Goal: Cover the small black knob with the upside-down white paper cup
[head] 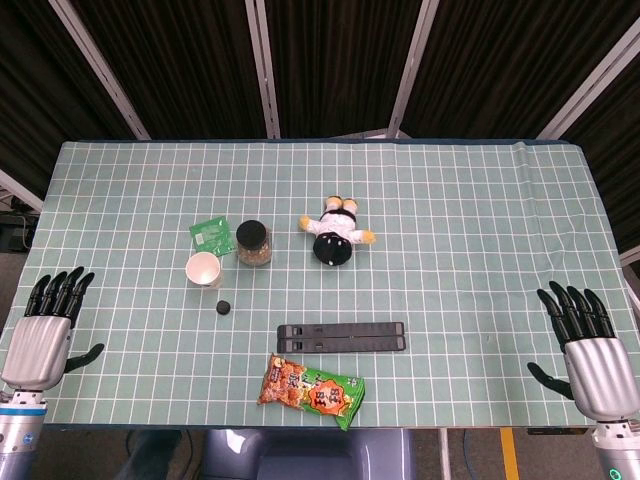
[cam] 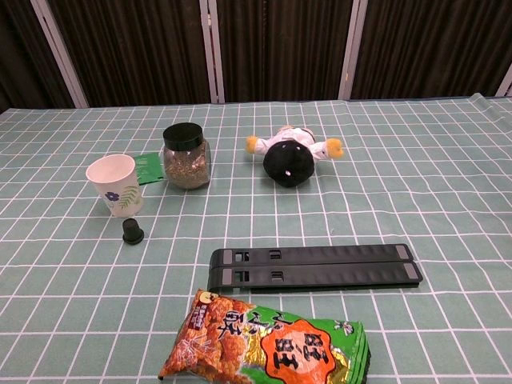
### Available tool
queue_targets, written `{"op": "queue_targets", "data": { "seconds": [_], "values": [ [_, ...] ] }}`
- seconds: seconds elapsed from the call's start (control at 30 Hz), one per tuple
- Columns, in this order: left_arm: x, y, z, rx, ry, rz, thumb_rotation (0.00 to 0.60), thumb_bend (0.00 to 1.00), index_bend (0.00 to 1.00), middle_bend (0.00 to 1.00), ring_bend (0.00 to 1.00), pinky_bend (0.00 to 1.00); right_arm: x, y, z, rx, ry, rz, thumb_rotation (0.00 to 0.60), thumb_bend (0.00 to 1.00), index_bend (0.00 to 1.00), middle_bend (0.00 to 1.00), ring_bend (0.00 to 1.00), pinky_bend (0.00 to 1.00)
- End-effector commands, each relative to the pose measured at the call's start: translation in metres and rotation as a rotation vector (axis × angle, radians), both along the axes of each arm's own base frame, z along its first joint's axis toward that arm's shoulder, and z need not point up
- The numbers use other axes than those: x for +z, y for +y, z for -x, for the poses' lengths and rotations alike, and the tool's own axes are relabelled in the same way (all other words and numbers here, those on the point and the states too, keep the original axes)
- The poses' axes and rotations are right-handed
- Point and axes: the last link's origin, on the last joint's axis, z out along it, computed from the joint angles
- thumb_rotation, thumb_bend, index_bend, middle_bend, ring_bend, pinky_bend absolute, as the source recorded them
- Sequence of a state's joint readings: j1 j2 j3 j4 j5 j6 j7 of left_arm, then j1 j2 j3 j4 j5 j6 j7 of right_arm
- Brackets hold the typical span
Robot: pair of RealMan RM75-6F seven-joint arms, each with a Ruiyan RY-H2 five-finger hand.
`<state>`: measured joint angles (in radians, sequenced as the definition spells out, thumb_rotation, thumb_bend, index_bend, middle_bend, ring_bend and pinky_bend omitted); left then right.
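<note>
In the head view, the table with the green checked cloth (head: pixel 480 200) fills most of the frame. The white paper cup (head: pixel 203 270) stands in the left centre of the picture, with its mouth up, so it is not turned over yet. The small black knob (head: pixel 225 307) lies just below and a little right of the cup, near it but not touching, and it is fully uncovered. The left hand (head: pixel 48 325) rests at the lower left edge of the frame with the fingers spread and nothing in them. The right hand (head: pixel 588 340) is at the lower right edge, also with the fingers apart and holding nothing. Both hands are well apart from the cup and the knob. Around the cup I see a green packet (head: pixel 213 234) above it and a jar with a black lid (head: pixel 253 242) to its right. Further right lies a plush doll (head: pixel 337 230), in the lower centre a long black bar (head: pixel 341 337), and under it a snack bag (head: pixel 312 387).

In the chest view, no hand is visible. The cup (cam: pixel 117 185) stands upright at the left, its opening toward the top, with a flower print on its side. The knob (cam: pixel 133 231) stands just below it in the picture, close beside its base.

My judgement is that the task is not begun: the cup must be grasped, turned upside down and placed over the knob. The left hand is the nearer one for this.
</note>
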<state>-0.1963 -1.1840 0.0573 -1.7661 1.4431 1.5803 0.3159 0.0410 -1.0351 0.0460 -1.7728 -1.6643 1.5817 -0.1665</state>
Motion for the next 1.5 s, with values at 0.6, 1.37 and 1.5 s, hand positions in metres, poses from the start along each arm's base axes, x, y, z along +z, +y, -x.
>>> {"op": "queue_targets", "data": {
  "seconds": [0.6,1.37,1.5],
  "values": [
    [-0.059,0.093,-0.02,-0.039,0.167,0.197,0.6,0.06,0.0,0.0,0.0,0.0,0.0,0.0,0.001,-0.01,0.019,-0.005,0.6,0.0,0.0,0.0,0.0,0.0],
    [-0.157,0.156,-0.064,-0.203,0.556,0.235,0.6,0.06,0.0,0.0,0.0,0.0,-0.001,-0.009,0.008,-0.054,0.04,0.01,0.6,0.0,0.0,0.0,0.0,0.0],
    [-0.166,0.157,-0.074,-0.259,0.63,0.224,0.6,0.06,0.0,0.0,0.0,0.01,-0.002,-0.01,0.008,-0.058,0.04,0.009,0.6,0.0,0.0,0.0,0.0,0.0]
  ]
}}
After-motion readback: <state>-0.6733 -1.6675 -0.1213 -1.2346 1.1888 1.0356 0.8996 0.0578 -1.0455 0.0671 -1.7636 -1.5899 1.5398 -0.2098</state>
